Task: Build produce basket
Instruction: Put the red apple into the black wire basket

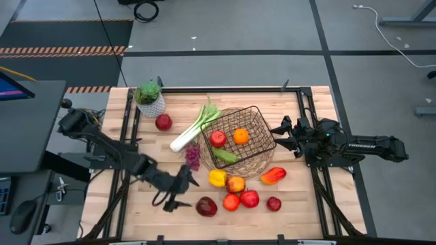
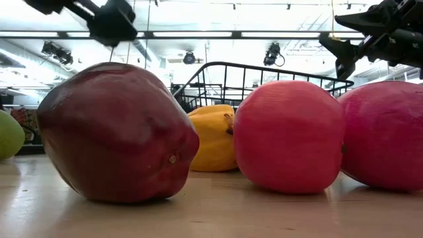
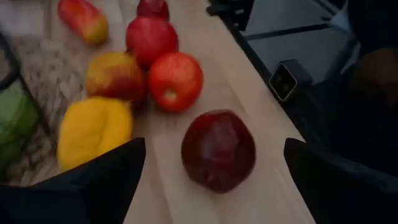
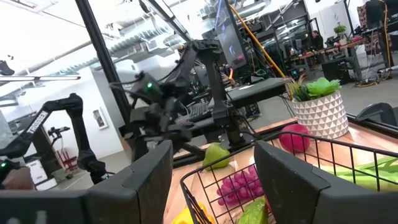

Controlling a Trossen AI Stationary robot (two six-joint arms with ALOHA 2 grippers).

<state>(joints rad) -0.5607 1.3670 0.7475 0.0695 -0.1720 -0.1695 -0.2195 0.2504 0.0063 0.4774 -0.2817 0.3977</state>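
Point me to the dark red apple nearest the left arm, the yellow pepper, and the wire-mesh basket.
Dark red apple [image 3: 218,150], left wrist view, middle of its skin.
Yellow pepper [image 1: 216,177], high view, its centre.
Dark wire-mesh basket [image 1: 262,122], high view, on its rim, the side toward the right arm.

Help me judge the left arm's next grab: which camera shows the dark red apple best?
The left wrist view: the dark red apple lies whole on the table between the open left gripper's fingers. The low view shows its side only. The high view shows it small. The right wrist view misses it.
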